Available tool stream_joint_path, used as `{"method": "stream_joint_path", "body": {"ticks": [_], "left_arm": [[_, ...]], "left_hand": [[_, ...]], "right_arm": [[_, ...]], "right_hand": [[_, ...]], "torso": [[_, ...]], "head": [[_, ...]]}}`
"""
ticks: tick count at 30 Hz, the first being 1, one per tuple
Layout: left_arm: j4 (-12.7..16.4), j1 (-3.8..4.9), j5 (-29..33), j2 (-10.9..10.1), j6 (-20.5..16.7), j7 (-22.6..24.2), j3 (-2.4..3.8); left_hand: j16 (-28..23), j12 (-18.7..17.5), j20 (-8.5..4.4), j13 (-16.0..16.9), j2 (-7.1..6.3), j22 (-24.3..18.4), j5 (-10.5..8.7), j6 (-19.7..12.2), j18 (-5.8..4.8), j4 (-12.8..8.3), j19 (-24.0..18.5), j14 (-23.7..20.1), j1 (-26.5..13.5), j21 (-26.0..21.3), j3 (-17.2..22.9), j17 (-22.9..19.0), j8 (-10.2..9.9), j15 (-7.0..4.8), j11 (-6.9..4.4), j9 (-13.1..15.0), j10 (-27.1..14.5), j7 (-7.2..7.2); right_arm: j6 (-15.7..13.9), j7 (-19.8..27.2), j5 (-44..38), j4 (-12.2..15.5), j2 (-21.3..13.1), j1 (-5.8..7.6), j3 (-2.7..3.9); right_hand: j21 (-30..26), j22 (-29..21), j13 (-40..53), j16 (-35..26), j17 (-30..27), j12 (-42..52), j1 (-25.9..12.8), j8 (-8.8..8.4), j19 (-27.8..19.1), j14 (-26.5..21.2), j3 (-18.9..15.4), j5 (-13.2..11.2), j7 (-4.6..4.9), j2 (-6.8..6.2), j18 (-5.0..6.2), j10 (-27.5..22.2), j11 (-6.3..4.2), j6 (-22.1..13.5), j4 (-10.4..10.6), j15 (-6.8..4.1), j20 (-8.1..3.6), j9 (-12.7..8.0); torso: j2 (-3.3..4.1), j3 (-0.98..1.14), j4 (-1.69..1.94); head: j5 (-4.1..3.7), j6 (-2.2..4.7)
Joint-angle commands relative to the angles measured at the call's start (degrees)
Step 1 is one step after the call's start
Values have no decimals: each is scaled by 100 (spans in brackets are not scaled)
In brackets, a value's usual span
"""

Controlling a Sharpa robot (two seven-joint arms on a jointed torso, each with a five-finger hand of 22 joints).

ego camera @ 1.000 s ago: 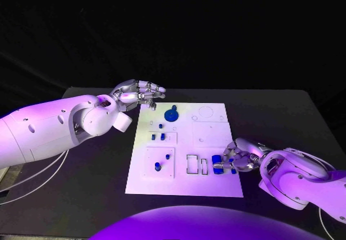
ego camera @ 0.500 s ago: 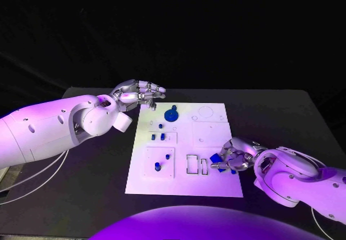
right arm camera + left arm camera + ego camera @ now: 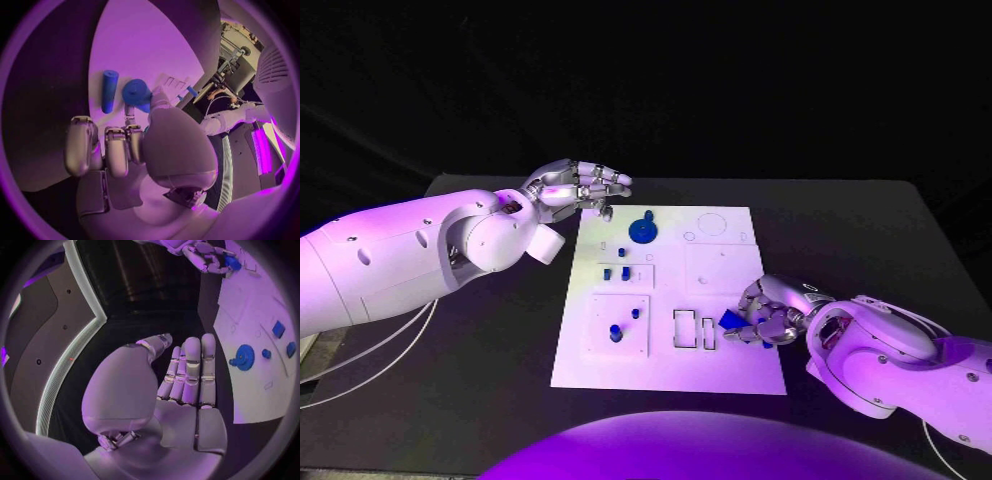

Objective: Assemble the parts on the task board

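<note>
On the black tabletop (image 3: 877,230) the white task board (image 3: 718,372) lay at the middle, long side running away from the robot. At the board's near right edge was the right hand (image 3: 769,312) with its fingers (image 3: 117,147) curled around a blue part (image 3: 733,321); in the right wrist view the blue piece (image 3: 137,94) sat just beyond the fingertips, touched by the thumb, and a blue cylinder (image 3: 109,91) lay on the board just beside it. Whether the part was lifted off the board or still resting on it could not be told. Rectangular slots (image 3: 692,328) stood just left of that hand. Further parts sat on the board: a round blue disc with a knob (image 3: 643,229) near the far end, small blue pegs (image 3: 616,272) at mid-board, and two small pieces (image 3: 625,325) in the near left square recess.

The left hand (image 3: 583,186) hovered off the board's far left corner, above the tabletop. Its fingers (image 3: 189,370) were extended side by side, slightly bent, holding nothing and touching nothing.
</note>
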Motion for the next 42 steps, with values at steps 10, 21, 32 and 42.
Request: {"method": "stream_joint_path", "body": {"ticks": [10,21,32,42], "left_arm": [[8,2,19,19,87,20,3],[9,2,19,32,87,16,3],[10,2,19,40,98,11,3],[5,2,19,50,108,-7,3]], "left_hand": [[26,17,11,5,-14,-5,28,-28,82,9,43,-17,-55,-32,-37,8,38,24,-8,6,-46,73],[26,17,11,5,-14,-5,28,-28,82,9,43,-17,-55,-32,-37,8,38,24,-8,6,-46,73],[31,28,13,8,-11,-8,29,-38,83,8,43,-22,-58,-35,-36,9,45,27,-5,8,-67,75],[33,34,14,9,-7,-10,29,-42,82,13,43,-23,-64,-36,-36,9,48,28,-4,9,-73,77]], "right_arm": [[-431,20,820,390,-101,289,-22],[-218,116,1684,395,119,364,-21],[133,65,1872,145,550,203,-24],[28,-22,1590,-71,773,120,-24]], "right_hand": [[118,1003,909,50,1024,52,-366,16,112,517,-45,23,-118,516,-62,275,-83,264,19,-91,-88,84],[100,1005,944,48,1019,77,-556,41,111,516,-80,20,-145,615,-59,300,-106,333,16,-111,-106,119],[31,992,929,35,977,45,-775,48,90,508,-288,4,-144,594,-47,289,-105,327,12,-113,-112,161],[37,999,943,38,992,53,-882,60,95,511,-418,5,-148,607,-49,297,-108,331,15,-115,-113,188]], "torso": [[0,0,0],[10,1,5],[10,0,6],[9,6,8]], "head": [[-29,1],[-31,2],[-3,1],[11,1]]}}
